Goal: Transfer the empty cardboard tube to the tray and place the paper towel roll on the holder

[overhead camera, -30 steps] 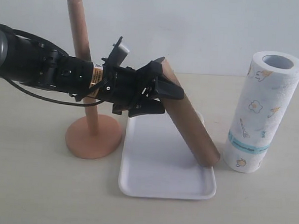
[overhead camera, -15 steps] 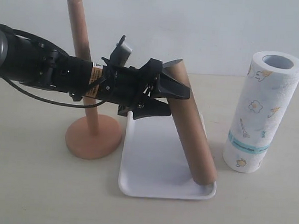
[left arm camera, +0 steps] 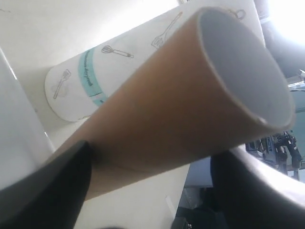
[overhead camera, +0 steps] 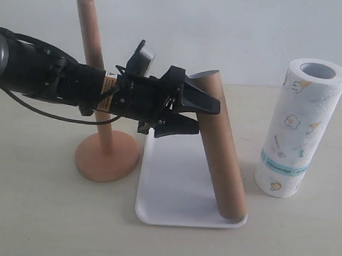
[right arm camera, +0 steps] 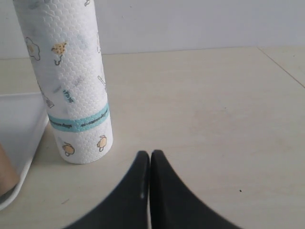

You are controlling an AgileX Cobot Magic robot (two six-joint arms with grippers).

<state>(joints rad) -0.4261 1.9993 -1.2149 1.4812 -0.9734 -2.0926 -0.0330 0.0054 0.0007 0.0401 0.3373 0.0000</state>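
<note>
My left gripper (overhead camera: pixel 208 120) is part open around the upper part of the empty cardboard tube (overhead camera: pixel 222 160). The tube leans steeply, and its lower end stands in the front right corner of the white tray (overhead camera: pixel 170 189). Up close in the left wrist view the tube (left arm camera: pixel 190 95) lies between the left gripper's (left arm camera: pixel 152 153) dark fingers. The paper towel roll (overhead camera: pixel 298 130) stands upright just right of the tray. The wooden holder (overhead camera: pixel 106 156) stands left of the tray with its dowel bare. In its own view my right gripper (right arm camera: pixel 150 155) is shut on nothing, near the roll (right arm camera: pixel 71 81).
My left arm reaches across in front of the holder's dowel (overhead camera: pixel 95 42). In the right wrist view the tray's rim (right arm camera: pixel 24 143) and the tube's lower end (right arm camera: pixel 7 174) lie beside the roll. A pale wall stands behind the table.
The left gripper has moved right and swung the tube more upright. The tube's lower end slid forward from the tray's right rim to its front right corner.
</note>
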